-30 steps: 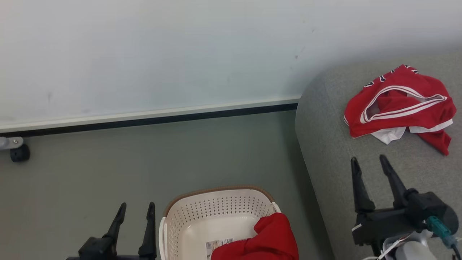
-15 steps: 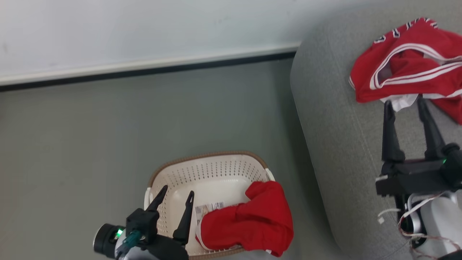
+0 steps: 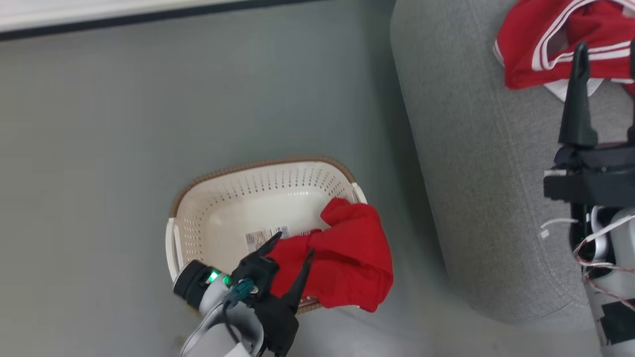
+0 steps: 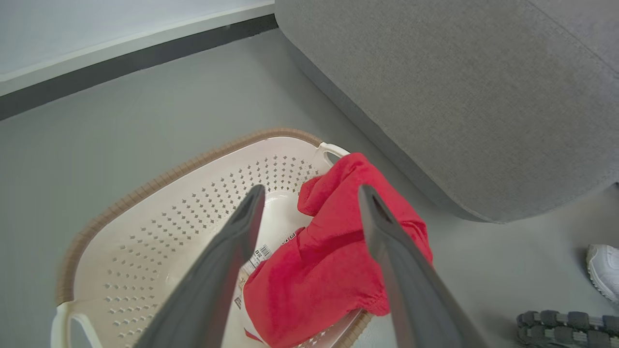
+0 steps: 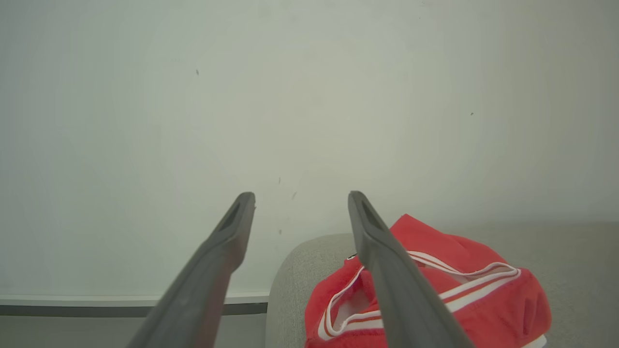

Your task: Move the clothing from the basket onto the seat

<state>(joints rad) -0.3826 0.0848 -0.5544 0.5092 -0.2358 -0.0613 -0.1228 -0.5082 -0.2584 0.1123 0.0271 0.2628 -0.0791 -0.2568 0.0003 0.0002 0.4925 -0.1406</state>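
Observation:
The cream basket [image 3: 225,210] with its brown rim stands on the floor beside the grey seat [image 3: 471,148]. One plain red piece of clothing [image 3: 347,253] lies in the basket's right half and drapes over the near rim. My left gripper [image 3: 292,246] hangs open just above this garment's left part, fingers pointing at it. In the left wrist view the garment [image 4: 329,275] lies between and beyond the open left gripper [image 4: 310,191]. A striped red piece of clothing [image 3: 536,49] lies on the seat. My right gripper [image 3: 606,47] is open over the seat, its fingertips in front of the striped garment [image 5: 459,290].
A label sticker [image 3: 265,237] shows on the basket's bottom. A white wall with a dark skirting [image 3: 149,17] runs behind. At the lower right of the left wrist view are a white shoe [image 4: 602,270] and a dark treaded part [image 4: 566,321] on the floor.
The head camera has tilted down. My left gripper came from beside the basket to over its near rim, above the red garment. The right gripper's fingertips now overlap the striped garment in view.

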